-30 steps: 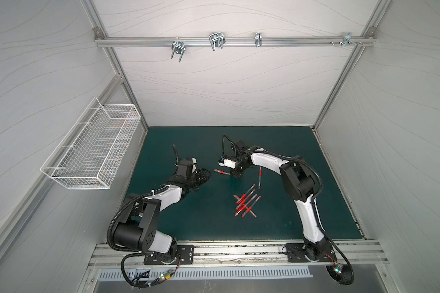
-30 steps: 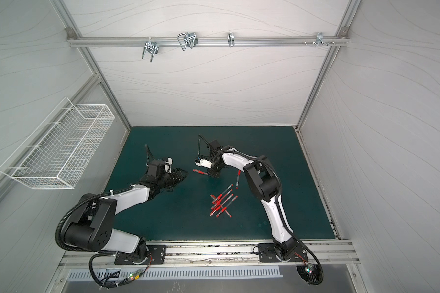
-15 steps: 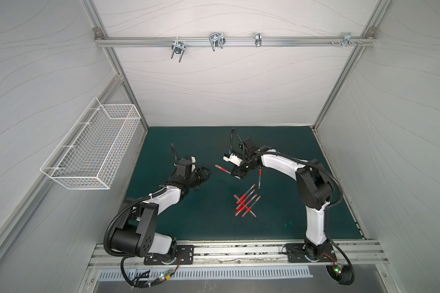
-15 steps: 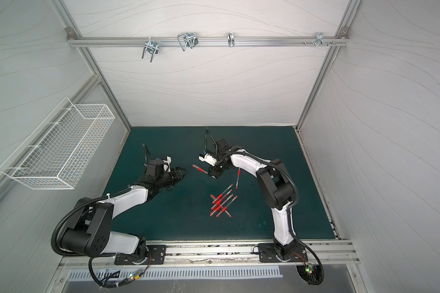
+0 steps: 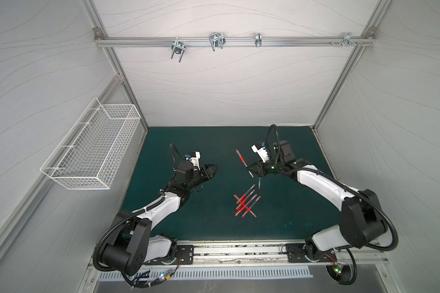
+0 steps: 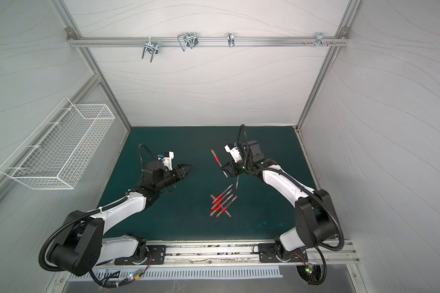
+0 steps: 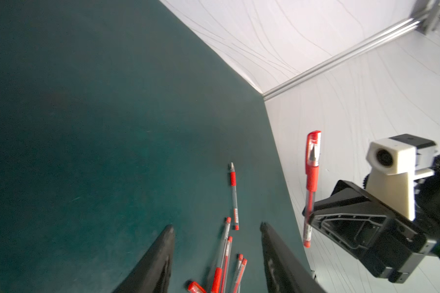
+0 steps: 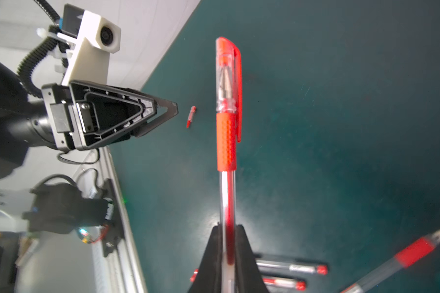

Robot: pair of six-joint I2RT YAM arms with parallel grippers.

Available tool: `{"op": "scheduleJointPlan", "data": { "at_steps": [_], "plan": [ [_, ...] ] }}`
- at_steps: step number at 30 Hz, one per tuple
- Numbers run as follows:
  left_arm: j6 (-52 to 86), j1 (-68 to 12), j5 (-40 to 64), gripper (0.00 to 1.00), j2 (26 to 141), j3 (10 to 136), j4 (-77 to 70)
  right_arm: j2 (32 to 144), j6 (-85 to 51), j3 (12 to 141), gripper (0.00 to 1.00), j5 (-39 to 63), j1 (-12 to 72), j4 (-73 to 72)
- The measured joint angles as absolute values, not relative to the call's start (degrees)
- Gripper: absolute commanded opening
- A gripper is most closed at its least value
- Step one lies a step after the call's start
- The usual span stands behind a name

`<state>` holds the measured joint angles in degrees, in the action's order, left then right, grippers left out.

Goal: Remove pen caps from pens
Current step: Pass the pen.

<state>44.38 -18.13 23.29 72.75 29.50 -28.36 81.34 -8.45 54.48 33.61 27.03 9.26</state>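
Red cap [image 8: 226,63] sits on the pen [image 8: 226,197] your R gripper [image 8: 228,227] pinches by its clear barrel, raised just beyond the pen pile [image 5: 247,205]. L gripper [image 7: 217,224]: fingers spread, empty, well apart from pile, L-arm side. Loose cap [image 8: 191,116] on mat [image 5: 214,142], same side.

Dark green mat [image 5: 208,228] spans cell floor between walls, flat. Cluster of pens [image 5: 245,206] lies on it right of centre, nearer front edge. Most are roughly parallel and touching or overlapping, with one lying crosswise at near end. Lone pen [image 5: 259,183] lies just beyond cluster, apart from it, tip bare. Second cap [image 7: 194,288] sits at cluster's edge. Loose cap [image 8: 191,116] lies alone on mat, well apart from cluster.
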Motion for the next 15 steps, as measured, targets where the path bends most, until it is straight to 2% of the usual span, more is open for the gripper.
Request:
{"op": "scheduleJointPlan", "data": {
  "at_steps": [8,15],
  "plan": [
    [45.2,-18.9,27.0,0.59,72.3,26.2,-38.1,75.0,-15.7,40.6,0.00,33.2,29.6,-4.1],
    [45.6,-19.6,31.2,0.59,74.0,26.2,-46.7,75.0,-14.7,38.1,0.00,33.2,34.3,-10.2]
  ]
}}
